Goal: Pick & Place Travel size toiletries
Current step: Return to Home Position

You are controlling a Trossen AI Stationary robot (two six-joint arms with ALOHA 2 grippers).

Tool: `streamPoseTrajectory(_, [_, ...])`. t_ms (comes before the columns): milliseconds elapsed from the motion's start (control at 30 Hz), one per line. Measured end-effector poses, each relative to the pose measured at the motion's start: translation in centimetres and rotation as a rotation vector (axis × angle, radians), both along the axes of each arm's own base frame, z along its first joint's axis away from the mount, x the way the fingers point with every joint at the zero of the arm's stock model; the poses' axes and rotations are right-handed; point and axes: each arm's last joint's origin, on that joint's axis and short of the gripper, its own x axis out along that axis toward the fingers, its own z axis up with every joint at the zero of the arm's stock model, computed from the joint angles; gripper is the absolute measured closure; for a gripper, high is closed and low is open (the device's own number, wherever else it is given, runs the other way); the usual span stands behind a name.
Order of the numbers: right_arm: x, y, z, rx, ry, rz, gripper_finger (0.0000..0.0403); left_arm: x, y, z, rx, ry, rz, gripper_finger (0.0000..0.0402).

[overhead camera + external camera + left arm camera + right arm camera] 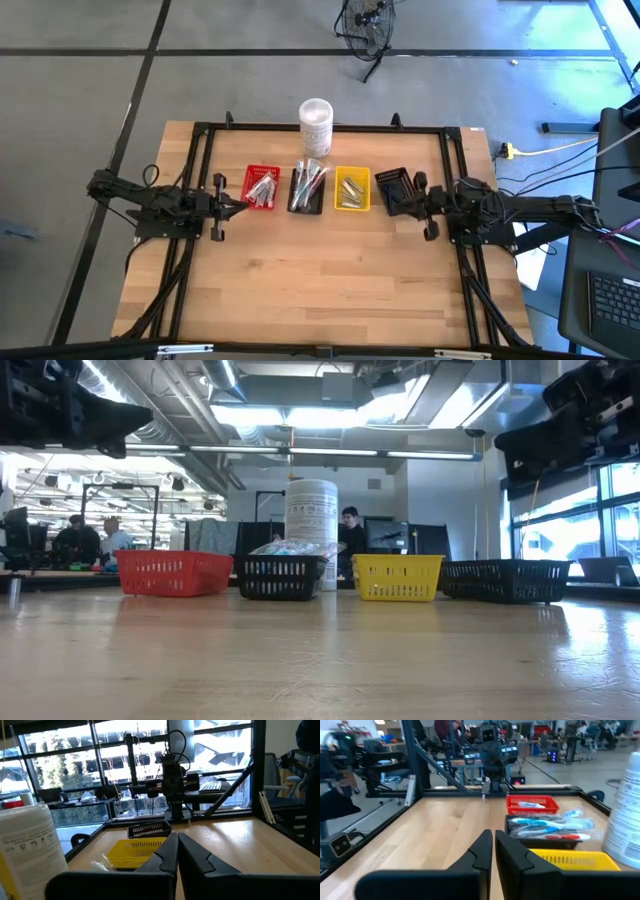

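L claw, R claw closed; 4 baskets, 1 canister.

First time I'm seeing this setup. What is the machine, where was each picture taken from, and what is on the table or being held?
It is a robot with two dark arms at a wooden table. One picture looks straight down, one looks level across the tabletop, and two come from cameras on the wrists. The left gripper and right gripper face each other, both shut and holding nothing. In a row stand a red basket, a black basket with toothbrushes, a yellow basket and a second black basket. A tall white container stands behind them.
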Motion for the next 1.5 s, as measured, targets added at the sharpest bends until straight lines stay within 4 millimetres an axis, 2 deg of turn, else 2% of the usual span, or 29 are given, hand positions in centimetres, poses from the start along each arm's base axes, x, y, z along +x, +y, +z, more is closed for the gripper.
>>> streamPoseTrajectory(167, [-0.1, 0.1, -0.7, -0.003, -0.061, 0.042, 0.0378, 0.0, 0.0, 0.0, -0.016, -0.001, -0.002, 0.0393])
streamPoseTrajectory(600, [-0.1, 0.0, -1.2, 0.023, -0.017, 0.006, 0.0378, 0.0, 0.0, 0.0, -0.030, -0.002, -0.004, 0.0392])
streamPoseTrajectory(733, [0.0, 0.0, -1.1, 0.074, -0.012, -0.011, 0.0378, 0.0, 0.0, 0.0, -0.031, -0.002, -0.003, 0.0390])
streamPoseTrajectory(1500, [0.0, 0.0, -1.1, 0.074, -0.016, -0.014, 0.0378, 0.0, 0.0, 0.0, -0.031, -0.002, -0.003, 0.0390])
